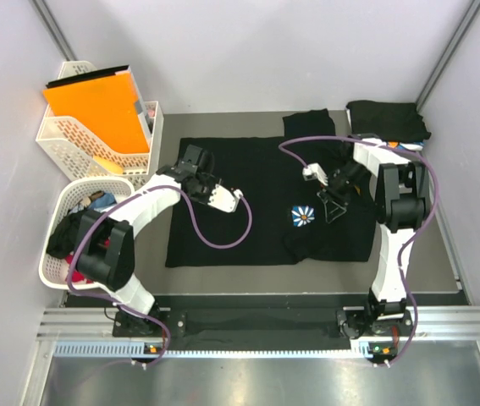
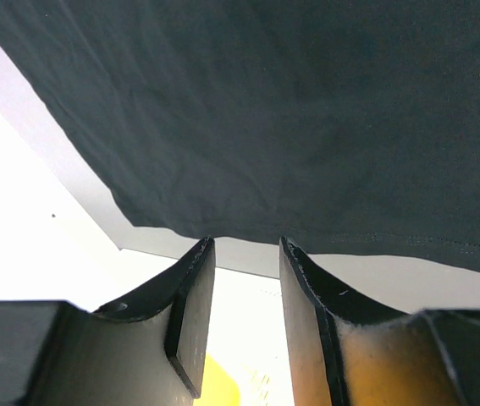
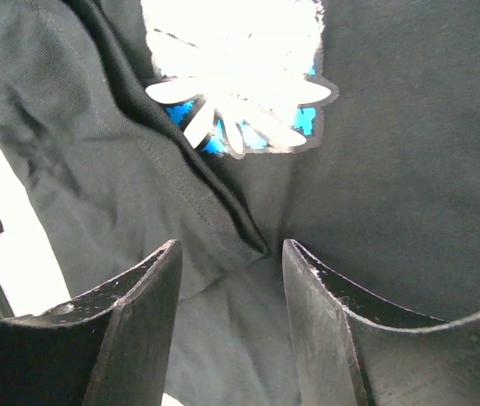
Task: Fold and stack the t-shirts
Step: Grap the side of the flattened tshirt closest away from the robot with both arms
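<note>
My left arm [image 1: 151, 203] and right arm [image 1: 392, 245] use white link shells and black joint housings, each trails a purple cable [image 1: 223, 241], and the left gripper [image 2: 246, 279] and right gripper [image 3: 231, 288] have black tapered fingers [image 3: 324, 321] with chipped edges.

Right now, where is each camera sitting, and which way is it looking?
Top external: up high behind the arms, looking down at the black t-shirt on the table; left arm and right arm show.
Left wrist: on the left arm, looking along the open left tool at the shirt's edge.
Right wrist: on the right arm, looking past the open right tool at the flower print.
Shared: top and right wrist both see the flower print.
</note>
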Available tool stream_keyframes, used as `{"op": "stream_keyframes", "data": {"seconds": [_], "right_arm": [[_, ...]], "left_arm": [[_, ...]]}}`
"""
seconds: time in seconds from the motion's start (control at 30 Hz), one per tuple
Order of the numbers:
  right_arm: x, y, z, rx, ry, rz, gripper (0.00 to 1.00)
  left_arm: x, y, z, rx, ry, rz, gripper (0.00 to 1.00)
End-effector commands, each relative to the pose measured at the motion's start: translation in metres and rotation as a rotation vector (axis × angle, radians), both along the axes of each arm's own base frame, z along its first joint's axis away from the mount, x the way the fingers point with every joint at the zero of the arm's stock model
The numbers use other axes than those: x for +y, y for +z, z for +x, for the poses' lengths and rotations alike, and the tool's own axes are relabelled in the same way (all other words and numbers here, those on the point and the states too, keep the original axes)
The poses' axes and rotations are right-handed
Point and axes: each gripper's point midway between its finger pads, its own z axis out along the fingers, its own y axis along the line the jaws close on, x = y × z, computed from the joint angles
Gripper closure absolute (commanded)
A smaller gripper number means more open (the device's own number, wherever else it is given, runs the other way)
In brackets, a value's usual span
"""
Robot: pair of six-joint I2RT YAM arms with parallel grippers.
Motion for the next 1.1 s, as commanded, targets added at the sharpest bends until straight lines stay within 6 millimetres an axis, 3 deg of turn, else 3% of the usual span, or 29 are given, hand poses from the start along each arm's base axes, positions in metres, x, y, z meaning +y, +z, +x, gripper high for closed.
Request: {"op": "stream_keyframes", "data": {"seconds": [0.0,0.3,0.5,0.87,1.07], "right_arm": [[-0.010,0.023,-0.033,0.085,0.018,-0.007,0.49],[-0.026,0.028,-0.023,0.034,-0.020,-0.057,0.49],[-0.027,0.021,-0.035,0.100,-0.018,-0.063,0.50],[-0.007,0.009,-0.047,0.171,0.004,-0.017,0.51],[0.006,0.013,-0.046,0.150,0.045,-0.027,0.51]], "left_arm": [[-0.006,0.013,0.005,-0.020,0.003,-0.020,0.58],[-0.009,0.011,0.003,-0.017,0.004,-0.031,0.58],[-0.010,0.010,0.005,-0.016,0.005,-0.035,0.58],[-0.012,0.004,0.005,-0.006,-0.005,-0.033,0.58],[-0.017,-0.002,0.009,0.001,-0.012,-0.046,0.58]]}}
